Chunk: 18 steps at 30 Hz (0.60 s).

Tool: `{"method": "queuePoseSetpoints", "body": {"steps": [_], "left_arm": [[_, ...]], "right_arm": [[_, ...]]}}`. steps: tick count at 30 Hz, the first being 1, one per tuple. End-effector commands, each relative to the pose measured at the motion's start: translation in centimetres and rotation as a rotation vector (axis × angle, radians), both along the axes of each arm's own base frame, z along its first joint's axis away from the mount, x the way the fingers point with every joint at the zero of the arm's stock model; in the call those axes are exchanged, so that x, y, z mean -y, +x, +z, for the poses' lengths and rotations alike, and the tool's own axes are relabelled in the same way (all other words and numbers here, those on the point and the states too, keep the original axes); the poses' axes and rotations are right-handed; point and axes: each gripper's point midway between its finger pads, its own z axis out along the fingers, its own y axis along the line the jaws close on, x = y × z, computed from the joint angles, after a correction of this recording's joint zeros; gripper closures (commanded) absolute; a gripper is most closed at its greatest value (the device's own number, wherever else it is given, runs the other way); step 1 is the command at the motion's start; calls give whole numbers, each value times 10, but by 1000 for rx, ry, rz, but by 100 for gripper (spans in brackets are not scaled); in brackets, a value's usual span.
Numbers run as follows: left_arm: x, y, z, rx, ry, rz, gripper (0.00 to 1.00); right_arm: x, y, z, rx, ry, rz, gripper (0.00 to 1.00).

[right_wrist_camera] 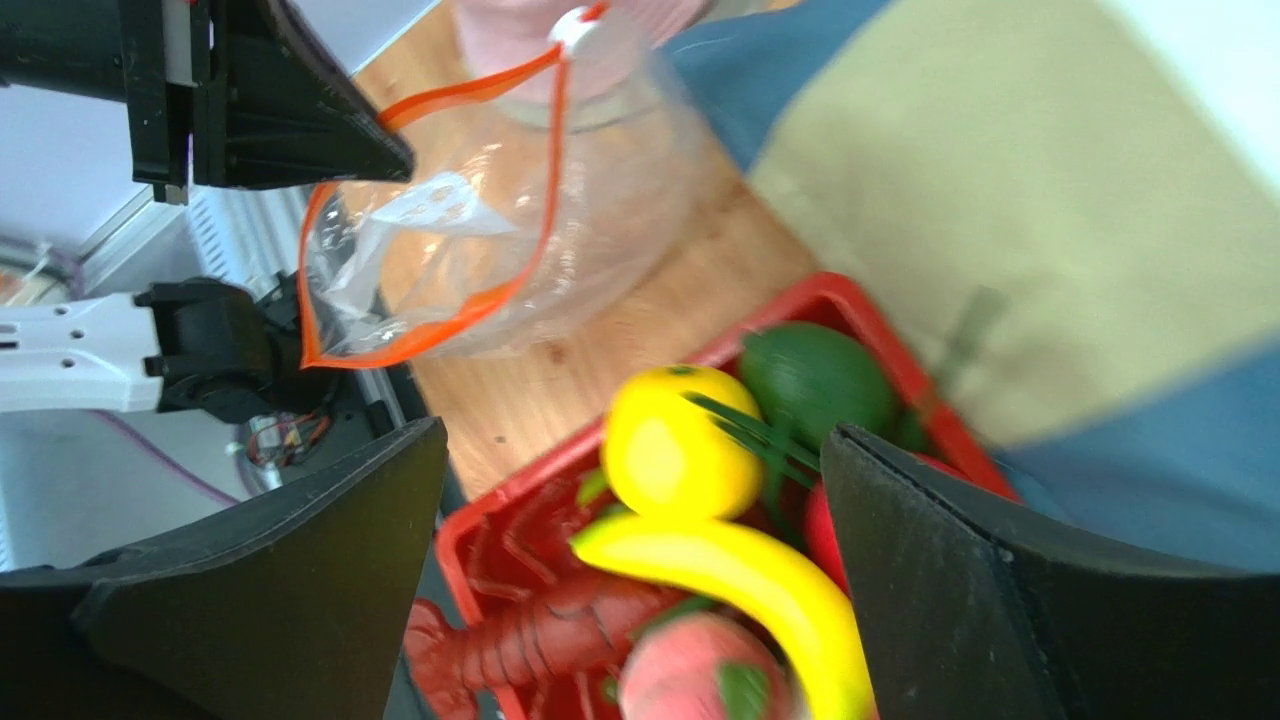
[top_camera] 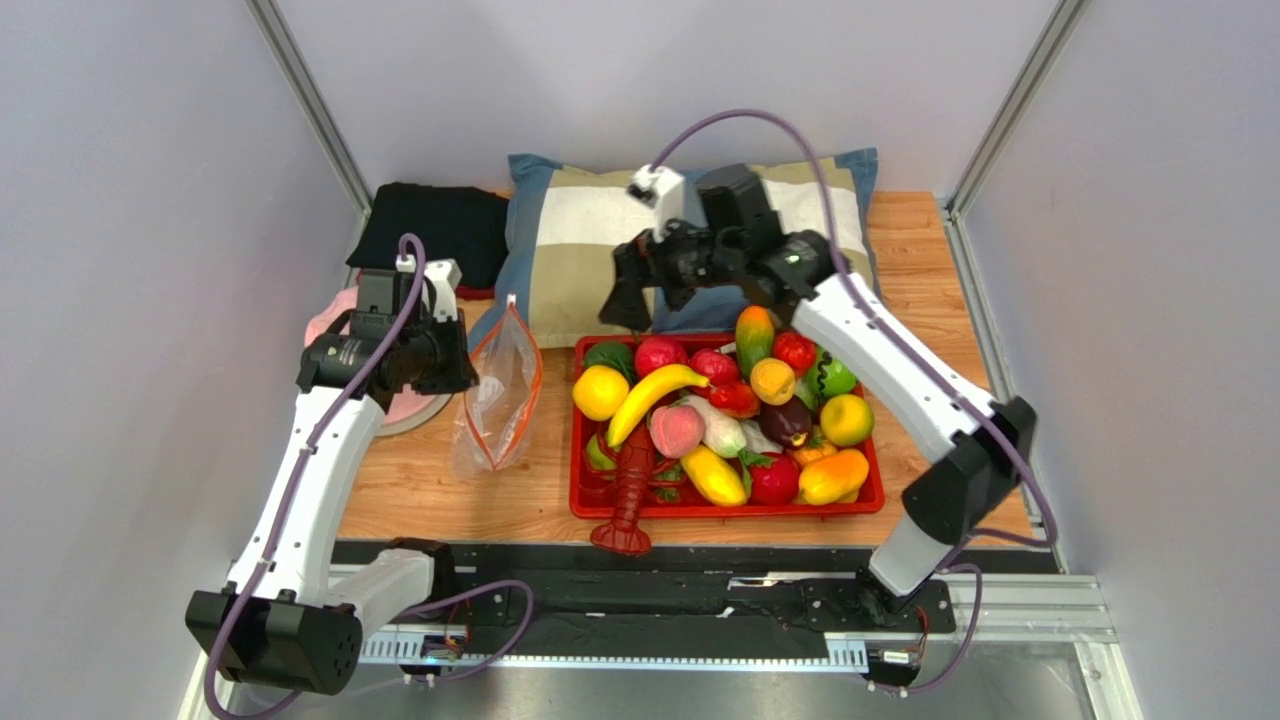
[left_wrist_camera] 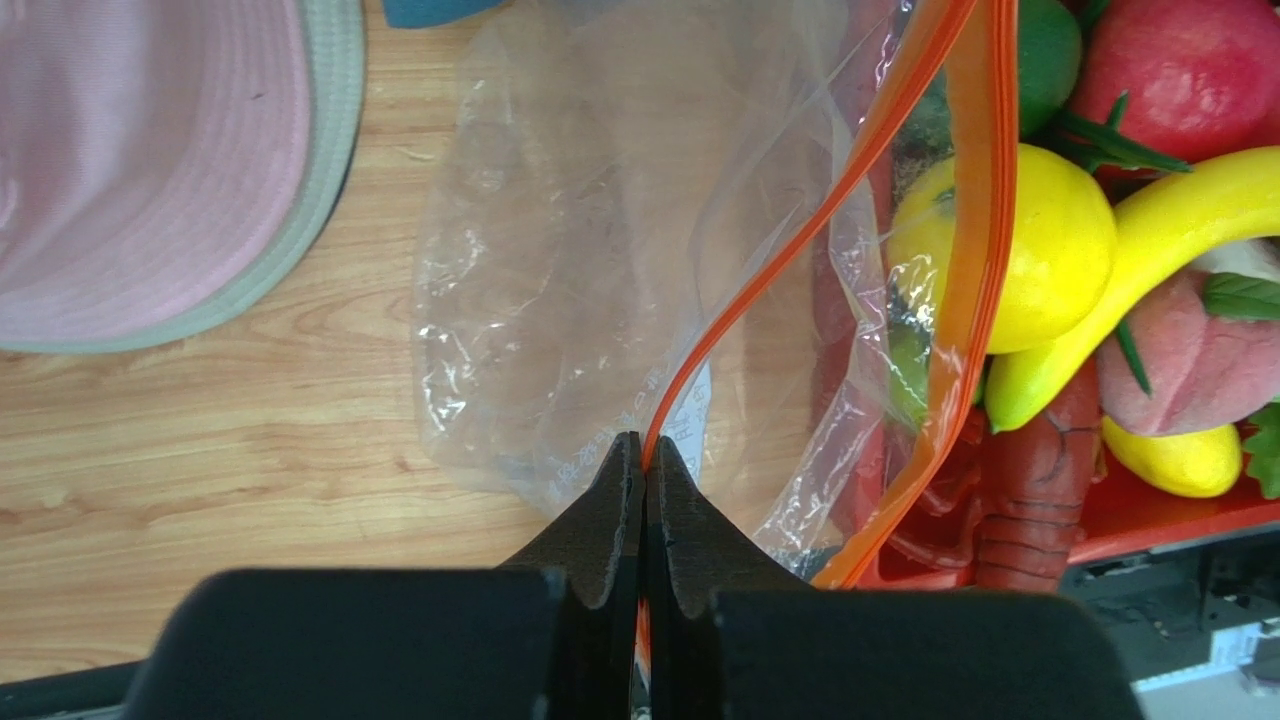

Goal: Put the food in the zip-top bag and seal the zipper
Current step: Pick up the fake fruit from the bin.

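- Two arms are at work: the left gripper (left_wrist_camera: 645, 450) is pinched tight on the zipper (left_wrist_camera: 781, 255). It holds the zip-top bag (top_camera: 504, 393) upright, mouth gaping, on the table (top_camera: 406, 488) just beside the left edge of the red tray (top_camera: 721, 509).
- The bag looks empty, and all the food (top_camera: 721, 413) lies heaped in the tray.
- Over the tray's far-left corner hangs the right gripper (right_wrist_camera: 624, 450), jaws spread wide and holding nothing. A lemon (right_wrist_camera: 684, 447) and a banana (right_wrist_camera: 751, 585) sit right beneath it.
- The step in hand, by the look of it, is the first pick.
- The next move calls for a drop onto one fruit and a firm close on the glossy plastic. Then comes a carry to the bag's mouth without knocking the rim out of the left grip.
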Motion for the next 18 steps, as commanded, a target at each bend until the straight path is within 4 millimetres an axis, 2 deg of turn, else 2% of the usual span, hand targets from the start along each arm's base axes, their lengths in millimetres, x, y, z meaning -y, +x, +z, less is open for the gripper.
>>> {"method": "queuePoseSetpoints", "body": {"steps": [1, 4, 6, 7, 8, 10, 11, 15, 18], "left_arm": [[18, 8, 4, 6, -92, -7, 100], [27, 10, 1, -18, -132, -17, 100], [32, 12, 1, -30, -155, -26, 100], [34, 12, 0, -35, -162, -29, 100], [35, 13, 0, -36, -166, -30, 100], [36, 13, -1, -43, -171, -23, 100], [37, 13, -2, -41, -178, -29, 100], [43, 13, -4, -56, -198, -33, 100], [46, 15, -7, -71, -203, -37, 100]], "right_arm": [[71, -1, 7, 69, -95, -59, 0], [114, -10, -3, 123, -210, -48, 0], [138, -23, -20, 146, -315, -4, 0], [149, -31, -18, 177, -337, 8, 0], [162, -40, -32, 162, -395, 14, 0], [177, -51, -32, 221, -443, 45, 0], [185, -57, -44, 214, -484, 63, 0], [203, -68, -57, 251, -559, 99, 0], [201, -74, -62, 261, -553, 145, 2]]}}
